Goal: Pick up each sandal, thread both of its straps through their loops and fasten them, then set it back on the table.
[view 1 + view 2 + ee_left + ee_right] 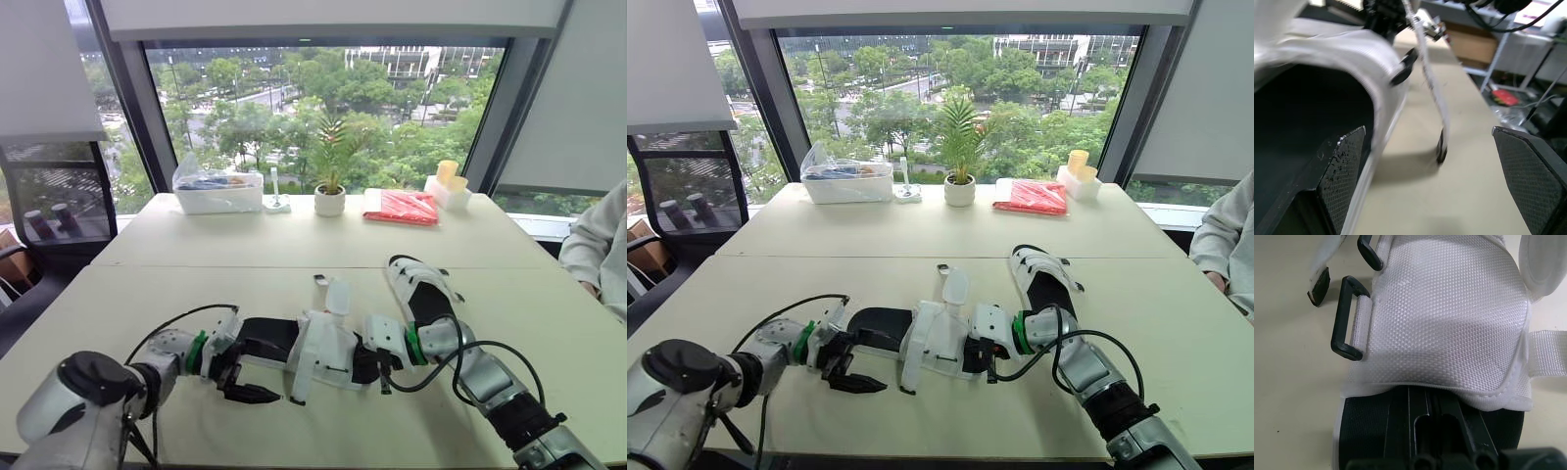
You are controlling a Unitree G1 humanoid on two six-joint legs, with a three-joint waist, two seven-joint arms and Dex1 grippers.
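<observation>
Table (pixel 294 245) spreads pale and wide across my head view, with a person's sleeve (pixel 600 245) at its 3 o'clock edge. The near sandal (pixel 318 357), a white upper on a black sole, lies crosswise at 6 o'clock between my two arms; I cannot tell whether it rests on the table or sits just off it. The second sandal (pixel 423 294) lies at about 2 o'clock from the first, near it.

My left pincer (pixel 247 388) sits at the first sandal's 8 o'clock end, spread wide, with one pad (pixel 1344 171) against the sandal's side. My right pincer (pixel 377 360) meets the 3 o'clock end; I cannot tell whether it is clamped.

A potted plant (pixel 330 199) stands at 12 o'clock. One strap flap (pixel 337 296) stands up from the upper. A loose strap tip (pixel 1318 283) hangs just beside a black loop (pixel 1347 319).
</observation>
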